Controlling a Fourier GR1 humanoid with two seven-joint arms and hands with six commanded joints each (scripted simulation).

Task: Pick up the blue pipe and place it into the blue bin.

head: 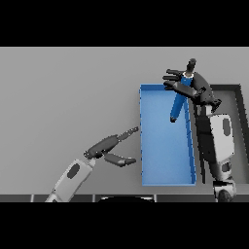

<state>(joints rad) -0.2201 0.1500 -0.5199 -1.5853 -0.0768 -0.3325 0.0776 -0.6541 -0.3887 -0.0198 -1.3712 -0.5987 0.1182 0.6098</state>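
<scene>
Evidently, the pipe (177, 104) was clasped by the right hand (190, 87) and hung tilted over the bin (165, 181), presumably for release inside; the left hand (111, 148) rested slack beside it.

The grey surface (68, 97) spreads wide before me, plain and even in tone; on it, toward three o'clock from its middle, lies the blue bin (165, 168), a long open rectangle running from twelve to six, flat on its base; just beside the bin's three o'clock wall stands a dark bin (239, 97), only partly seen at the edge; the two look close, whether touching I cannot tell.
</scene>
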